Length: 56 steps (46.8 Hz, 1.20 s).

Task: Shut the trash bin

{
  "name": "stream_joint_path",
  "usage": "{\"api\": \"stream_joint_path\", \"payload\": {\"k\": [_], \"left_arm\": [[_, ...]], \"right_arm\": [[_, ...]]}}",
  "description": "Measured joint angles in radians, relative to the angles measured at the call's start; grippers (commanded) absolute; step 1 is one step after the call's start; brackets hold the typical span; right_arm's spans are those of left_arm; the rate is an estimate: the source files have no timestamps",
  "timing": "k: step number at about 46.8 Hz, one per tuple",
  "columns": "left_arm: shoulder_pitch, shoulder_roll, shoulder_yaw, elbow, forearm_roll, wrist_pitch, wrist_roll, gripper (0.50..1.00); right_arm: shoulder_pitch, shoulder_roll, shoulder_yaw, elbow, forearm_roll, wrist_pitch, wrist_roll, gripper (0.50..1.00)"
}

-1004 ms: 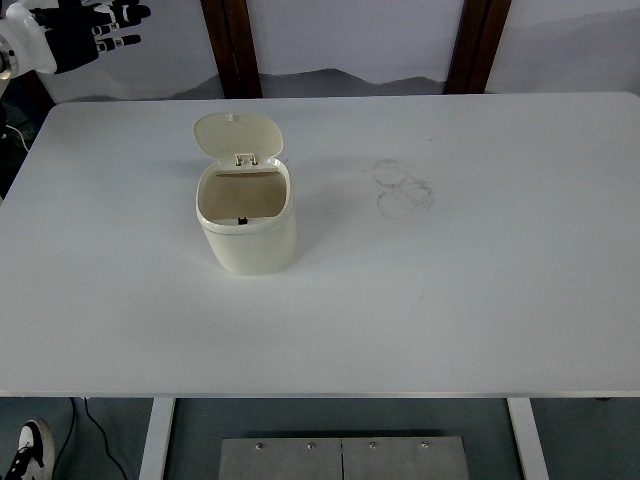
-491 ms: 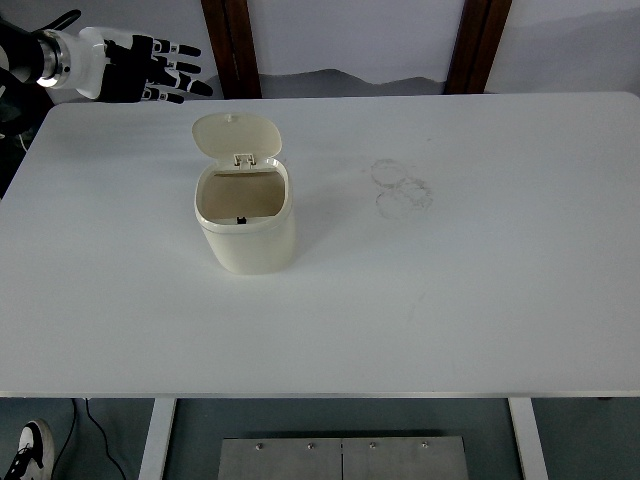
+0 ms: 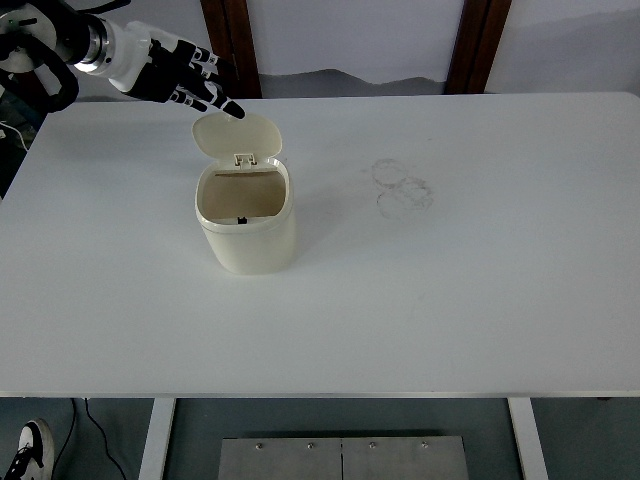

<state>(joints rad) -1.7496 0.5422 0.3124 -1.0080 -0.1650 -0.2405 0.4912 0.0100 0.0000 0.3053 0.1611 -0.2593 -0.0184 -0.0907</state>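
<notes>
A cream trash bin point(image 3: 246, 228) stands left of the table's middle, its mouth open and its inside bare. Its lid point(image 3: 237, 137) is hinged at the far rim and tipped back, standing up behind the opening. My left hand point(image 3: 190, 82) reaches in from the top left corner, fingers spread and holding nothing. Its fingertips point(image 3: 230, 110) hover right at the lid's top edge; I cannot tell whether they touch it. The right arm does not show.
The white table point(image 3: 450, 290) stretches wide to the right and front of the bin. Faint ring marks point(image 3: 402, 186) stain it right of the bin. Two dark wooden posts point(image 3: 232, 45) rise behind the far edge.
My left hand has swept in from the top left corner, rightward and down, until its fingertips reach the top of the lid. The bin and lid have not moved.
</notes>
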Motion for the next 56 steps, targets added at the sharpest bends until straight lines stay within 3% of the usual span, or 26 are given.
{"api": "stream_joint_path", "payload": {"k": [12, 21, 56], "left_arm": [[-0.077, -0.026, 0.037, -0.004, -0.001, -0.002, 0.043, 1.000], [-0.119, -0.045, 0.073, -0.021, -0.011, -0.001, 0.116, 1.000], [-0.124, -0.098, 0.062, -0.022, -0.068, 0.010, 0.120, 1.000]], "right_arm": [[0.001, 0.000, 0.000, 0.000, -0.002, 0.000, 0.000, 0.995], [0.001, 0.000, 0.000, 0.000, -0.005, 0.001, 0.000, 0.995], [0.001, 0.000, 0.000, 0.000, -0.003, 0.000, 0.000, 0.995]]}}
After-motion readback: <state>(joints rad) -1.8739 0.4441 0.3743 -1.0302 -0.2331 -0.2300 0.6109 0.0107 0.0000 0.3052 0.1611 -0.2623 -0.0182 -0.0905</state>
